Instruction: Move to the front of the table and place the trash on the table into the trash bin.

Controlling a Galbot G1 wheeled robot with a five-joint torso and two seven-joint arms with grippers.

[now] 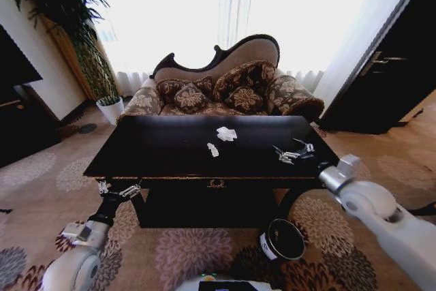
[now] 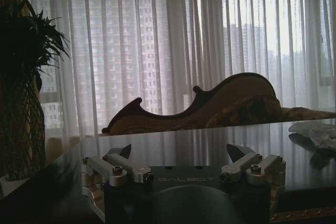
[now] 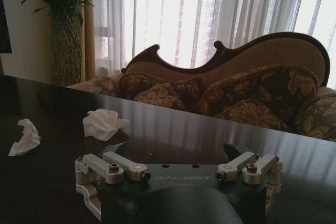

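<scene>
The glossy black table (image 1: 157, 158) stands right in front of me. Two bits of trash lie near its middle: a white crumpled paper wad (image 1: 226, 133) (image 3: 104, 124) and a smaller white scrap (image 1: 213, 149) (image 3: 23, 137). My right gripper (image 1: 294, 152) (image 3: 178, 162) hovers open low over the table's right part, to the right of both papers, holding nothing. My left gripper (image 1: 117, 189) (image 2: 181, 153) is open and empty at the table's front left corner, about level with its top. The trash bin (image 1: 283, 240), round and dark with a white label, stands on the carpet below the table's front right.
A patterned sofa (image 1: 225, 93) with cushions stands behind the table, in front of bright curtained windows. A tall potted plant (image 1: 95, 66) is at the back left and a dark door (image 1: 395, 80) at the right. Flowered carpet surrounds the table.
</scene>
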